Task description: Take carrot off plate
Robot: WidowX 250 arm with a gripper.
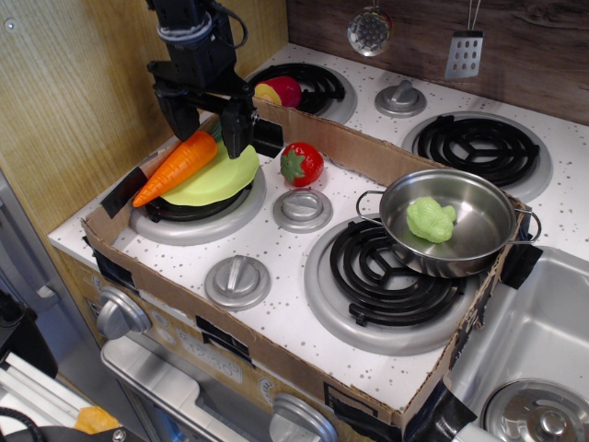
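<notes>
The orange carrot lies on the left side of the yellow-green plate, which rests tilted on the front left burner. The carrot's pointed tip sticks out past the plate's left rim and its green stem end points up toward the back. My gripper hangs open and empty just above the carrot's stem end, one finger to each side, clear of the carrot.
A red strawberry sits just right of the plate. A steel pan holding a green object is on the front right burner. A cardboard box wall rings the front stove area. A red-yellow fruit lies on the back left burner.
</notes>
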